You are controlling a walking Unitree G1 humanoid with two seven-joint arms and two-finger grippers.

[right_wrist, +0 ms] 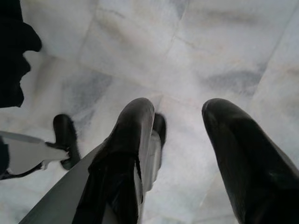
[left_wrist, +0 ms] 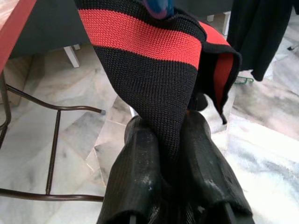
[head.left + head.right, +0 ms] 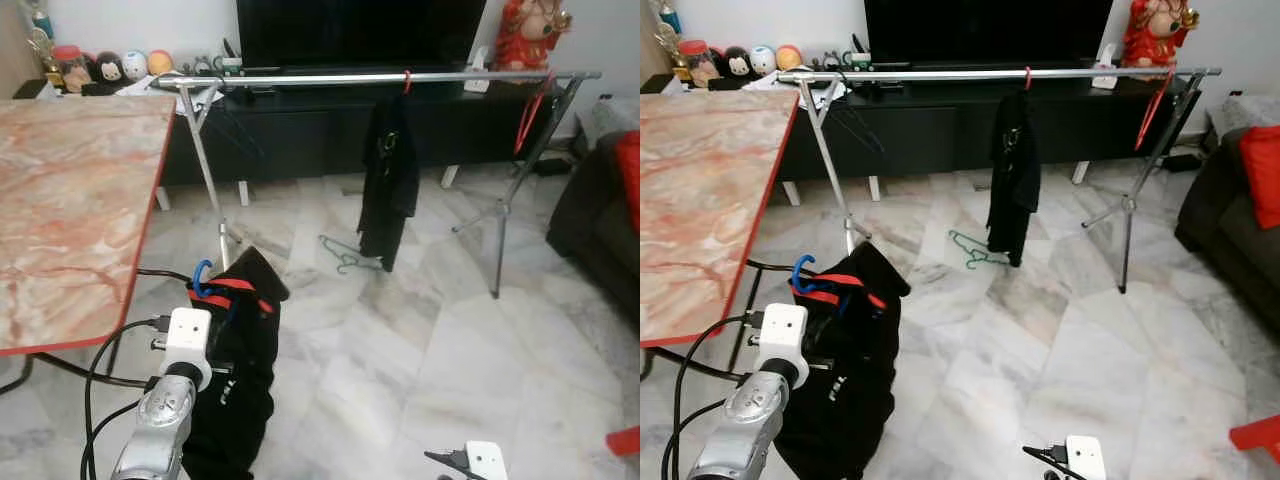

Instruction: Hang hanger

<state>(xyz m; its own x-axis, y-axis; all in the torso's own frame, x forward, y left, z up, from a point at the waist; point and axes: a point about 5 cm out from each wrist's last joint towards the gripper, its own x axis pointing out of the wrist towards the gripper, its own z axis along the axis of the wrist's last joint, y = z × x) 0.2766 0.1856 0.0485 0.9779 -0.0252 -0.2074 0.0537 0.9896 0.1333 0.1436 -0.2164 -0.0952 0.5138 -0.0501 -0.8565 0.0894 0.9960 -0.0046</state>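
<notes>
In the left eye view, the left gripper (image 3: 222, 330) is raised at the near left, just beside the marble table (image 3: 70, 210), and it has hold of a black garment with red stripes (image 3: 240, 370) that hangs straight down from it toward the floor. Out of the top of the garment rises the blue hanger hook (image 3: 201, 278), standing upright with its open curve turned to the right; the rest of the hanger is hidden inside the cloth, so I cannot tell how its long axis lies. Small white writing shows on the garment lower down, too small to read. Farther off, a metal clothes rail (image 3: 380, 78) runs from left to right in front of a dark television cabinet (image 3: 300, 130); a black shirt (image 3: 388, 180) hangs from it on a red hanger, and a second red hanger (image 3: 532, 112) hangs near its right end. A green hanger (image 3: 345, 255) lies flat on the marble floor (image 3: 440, 340) beside the shirt's hem. In the left wrist view, the two black fingers (image 2: 135, 182) are closed tightly on a fold of the knitted black and red cloth. In the right wrist view, the right gripper (image 1: 180, 116) points down at the floor, its fingers (image 1: 133, 135) spread well apart with nothing between them.
</notes>
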